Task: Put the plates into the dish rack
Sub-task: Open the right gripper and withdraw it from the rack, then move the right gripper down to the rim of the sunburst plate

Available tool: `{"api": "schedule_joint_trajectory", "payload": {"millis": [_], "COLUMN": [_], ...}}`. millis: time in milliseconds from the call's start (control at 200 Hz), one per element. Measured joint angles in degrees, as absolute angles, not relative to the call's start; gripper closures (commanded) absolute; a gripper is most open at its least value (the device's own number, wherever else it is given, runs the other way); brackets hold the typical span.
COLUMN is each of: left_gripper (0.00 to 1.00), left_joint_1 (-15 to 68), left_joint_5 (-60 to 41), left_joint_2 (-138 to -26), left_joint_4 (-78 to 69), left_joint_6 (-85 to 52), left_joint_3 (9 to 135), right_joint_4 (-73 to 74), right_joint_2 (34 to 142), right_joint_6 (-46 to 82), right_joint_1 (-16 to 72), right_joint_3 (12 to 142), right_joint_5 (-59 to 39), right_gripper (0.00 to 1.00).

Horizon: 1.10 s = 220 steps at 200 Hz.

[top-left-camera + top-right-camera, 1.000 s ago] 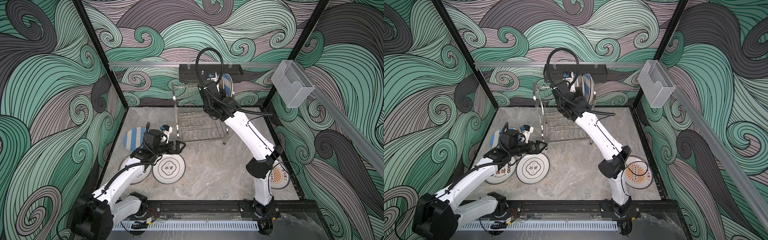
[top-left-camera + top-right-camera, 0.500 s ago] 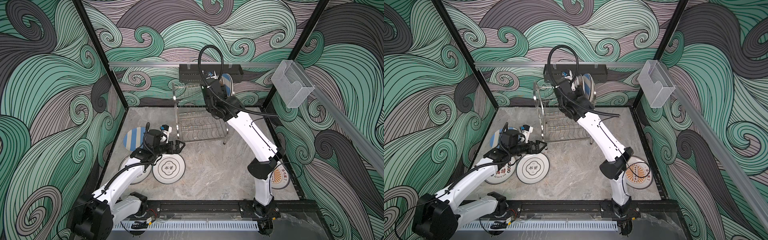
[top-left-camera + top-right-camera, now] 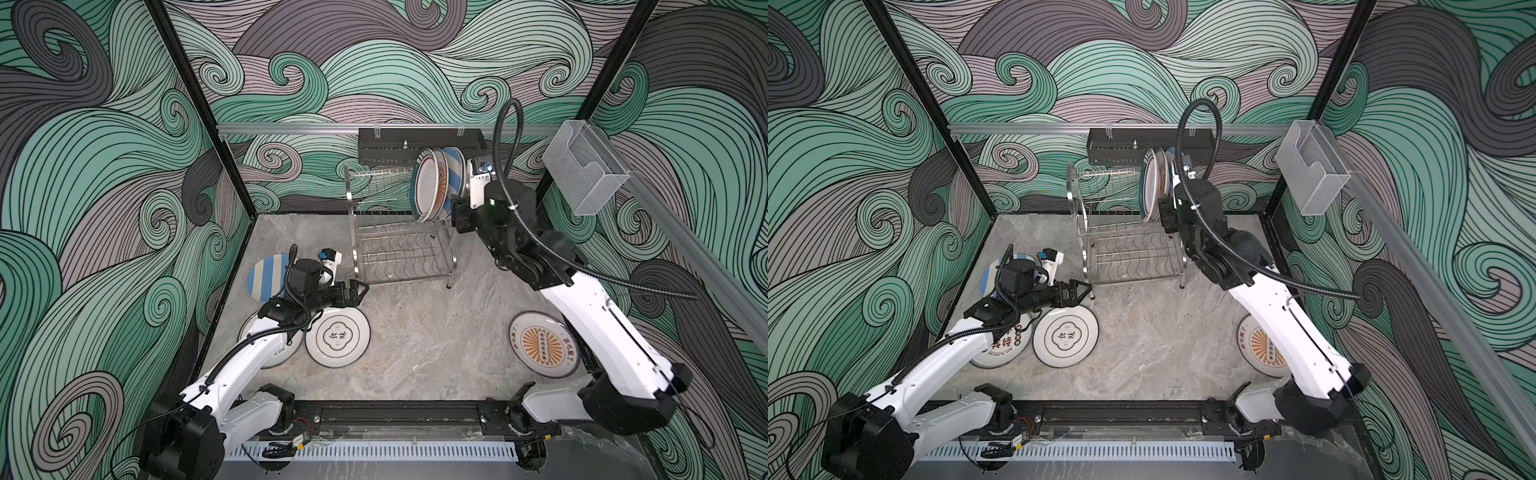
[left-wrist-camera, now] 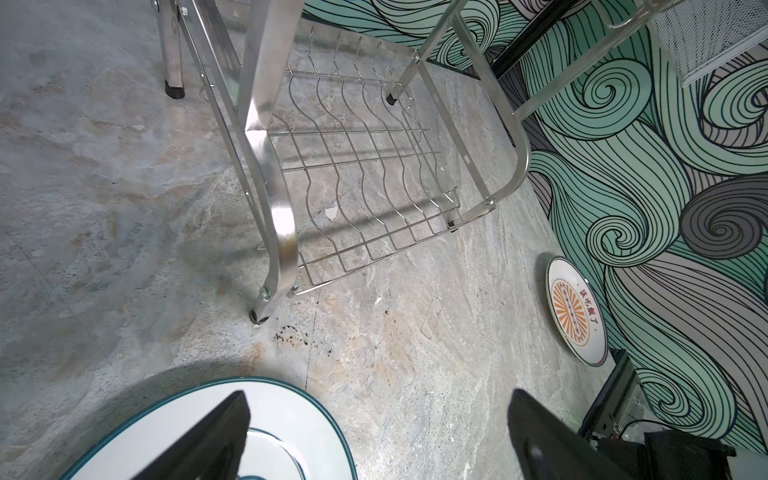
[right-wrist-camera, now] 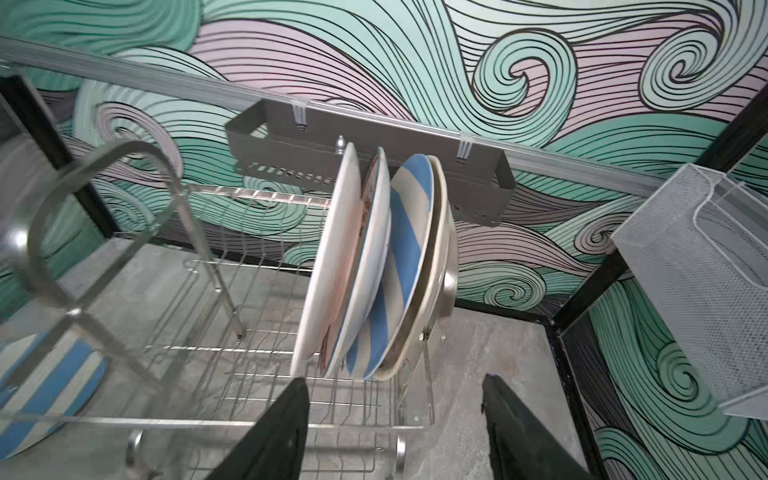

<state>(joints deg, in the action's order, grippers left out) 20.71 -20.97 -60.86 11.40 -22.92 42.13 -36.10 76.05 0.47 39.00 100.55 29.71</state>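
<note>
I am backing the right gripper [image 5: 395, 379] off the racked plates [image 5: 374, 257], jaws spread, empty; left gripper [image 4: 376, 395], also spread, is hovering over the nearest flat plate [image 4: 286, 401].

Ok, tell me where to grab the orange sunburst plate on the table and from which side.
The orange sunburst plate lies flat on the table, close to the side wall. Probably best to pinch its upturned rim on the edge facing the table's middle, coming from that open side.
</note>
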Motion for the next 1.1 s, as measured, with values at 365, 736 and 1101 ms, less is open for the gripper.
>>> {"api": "schedule_joint_trajectory", "payload": {"millis": [365, 736, 1101], "left_gripper": [0.01, 0.02, 0.01], "left_joint_1": [20.7, 20.7, 20.7], "left_joint_5": [-22.0, -22.2, -22.3], "left_joint_2": [-62.6, -63.5, -63.5], "left_joint_4": [11.2, 11.1, 6.3], "left_joint_6": [-23.2, -22.2, -22.8], "left_joint_3": [46.2, 46.2, 43.9], "right_joint_4": [-37.7, -45.2, -38.7], "right_joint_2": [49.3, 47.9, 53.7], "right_joint_6": [6.5, 18.5, 23.4], "right_joint_1": [36.4, 17.8, -1.7], "right_joint_3": [70.4, 49.7, 38.1], "right_joint_5": [28.1, 15.4, -1.3], "right_gripper": [0.27, 0.25, 0.24]}}
